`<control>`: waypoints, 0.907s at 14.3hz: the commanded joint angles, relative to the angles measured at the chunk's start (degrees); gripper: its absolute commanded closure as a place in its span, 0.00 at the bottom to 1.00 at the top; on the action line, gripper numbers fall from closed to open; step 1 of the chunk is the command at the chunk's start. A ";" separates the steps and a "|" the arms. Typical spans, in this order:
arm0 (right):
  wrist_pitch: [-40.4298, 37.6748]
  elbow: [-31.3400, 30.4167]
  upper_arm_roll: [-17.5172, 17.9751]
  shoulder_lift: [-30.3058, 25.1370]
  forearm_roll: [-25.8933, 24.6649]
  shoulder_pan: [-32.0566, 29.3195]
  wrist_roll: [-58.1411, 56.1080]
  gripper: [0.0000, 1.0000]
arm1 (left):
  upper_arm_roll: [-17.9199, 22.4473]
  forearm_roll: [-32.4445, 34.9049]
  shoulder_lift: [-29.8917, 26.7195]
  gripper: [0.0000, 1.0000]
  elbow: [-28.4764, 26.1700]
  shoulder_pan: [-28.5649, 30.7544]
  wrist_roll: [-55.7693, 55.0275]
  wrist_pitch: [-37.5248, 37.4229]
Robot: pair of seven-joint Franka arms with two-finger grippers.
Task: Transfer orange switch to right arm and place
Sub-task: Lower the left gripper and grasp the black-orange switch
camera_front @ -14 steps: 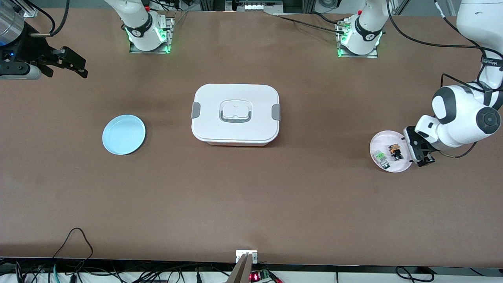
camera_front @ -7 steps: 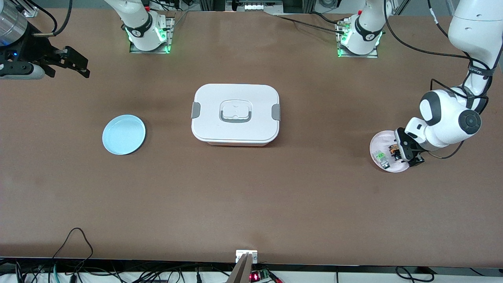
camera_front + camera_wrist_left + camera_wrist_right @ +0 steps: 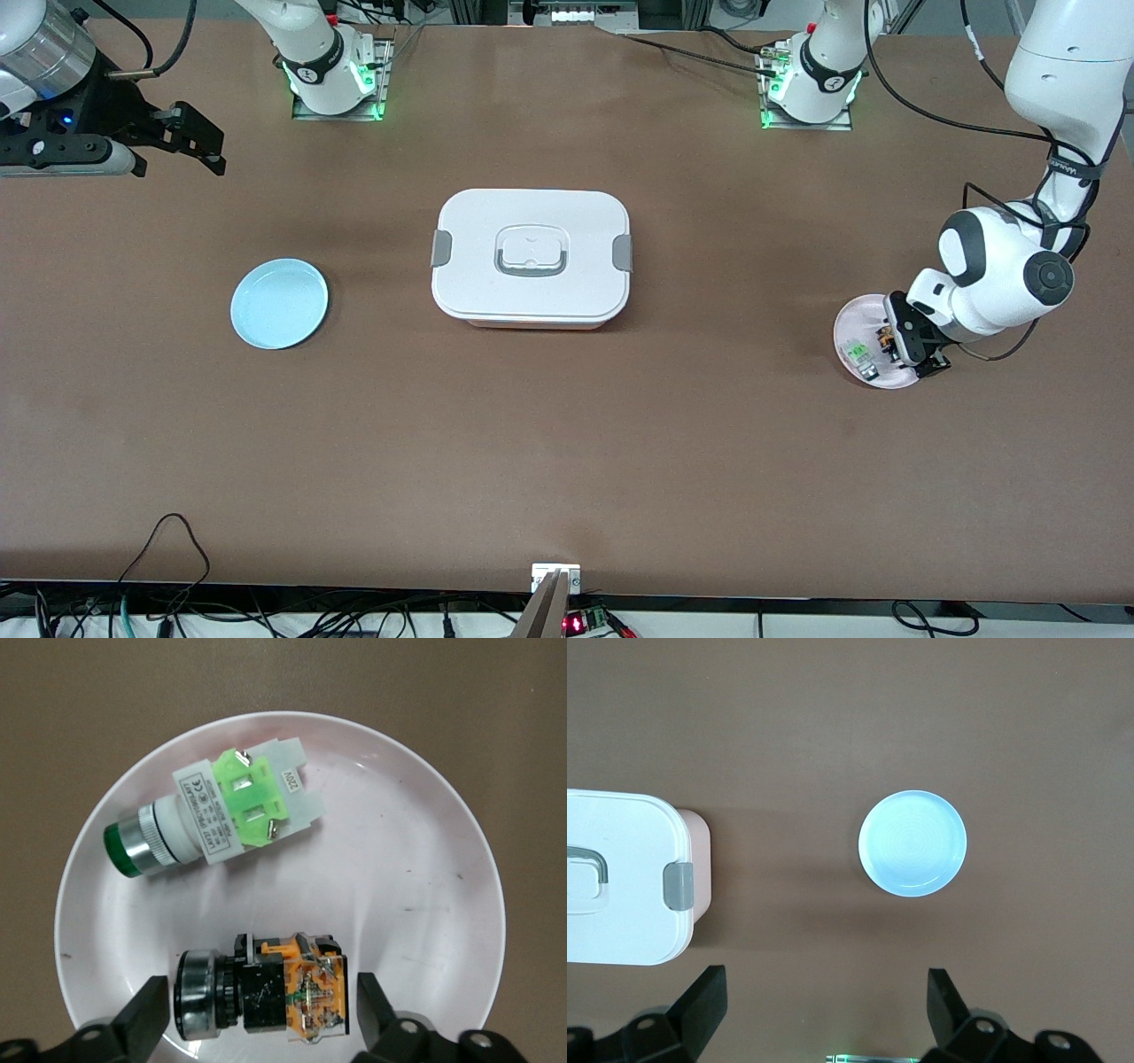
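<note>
The orange switch (image 3: 266,992) lies on its side on the pink plate (image 3: 399,859), its black cap end and orange contact block between my left gripper's fingers (image 3: 146,1014). My left gripper (image 3: 261,1001) is open, low over the plate, with a small gap on each side of the switch. In the front view the switch (image 3: 884,337) is half hidden under the left gripper (image 3: 897,341) on the pink plate (image 3: 859,312) at the left arm's end of the table. My right gripper (image 3: 208,146) hangs open and empty over the right arm's end; its wrist view shows the open gripper (image 3: 824,992) above the table with the white box and the light blue plate.
A green-and-clear switch (image 3: 213,811) shares the pink plate and sits beside the orange one (image 3: 858,354). A light blue plate (image 3: 279,303) (image 3: 912,843) lies toward the right arm's end. A white lidded box (image 3: 532,257) (image 3: 620,877) stands mid-table.
My left gripper has come in over the pink plate and down around the orange switch. My right gripper has drifted slightly toward the table's middle.
</note>
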 commanded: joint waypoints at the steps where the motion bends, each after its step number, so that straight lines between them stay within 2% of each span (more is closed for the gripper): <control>1: 0.30 0.72 0.35 -0.44 -0.16 -0.71 0.49 0.00 | 0.13 0.36 -0.16 1.00 -0.09 -0.04 0.99 0.69; 4: -0.14 0.64 0.44 -0.79 -0.51 -0.71 0.40 0.00 | 0.04 0.36 -2.09 1.00 -0.09 0.04 0.99 -1.41; 7: 0.13 0.03 0.43 -0.79 -0.51 -0.71 0.49 0.00 | -1.53 -1.47 -5.07 1.00 0.79 -0.04 0.99 -9.22; 10: -0.13 -0.06 0.52 -1.05 -0.60 -0.71 0.58 0.00 | -4.08 -16.21 -6.49 1.00 2.01 -0.31 1.17 -18.97; 13: 0.30 -0.50 0.35 -1.32 -0.51 -0.71 0.58 0.00 | -9.61 -27.28 -8.42 1.00 3.51 -0.40 1.17 -23.20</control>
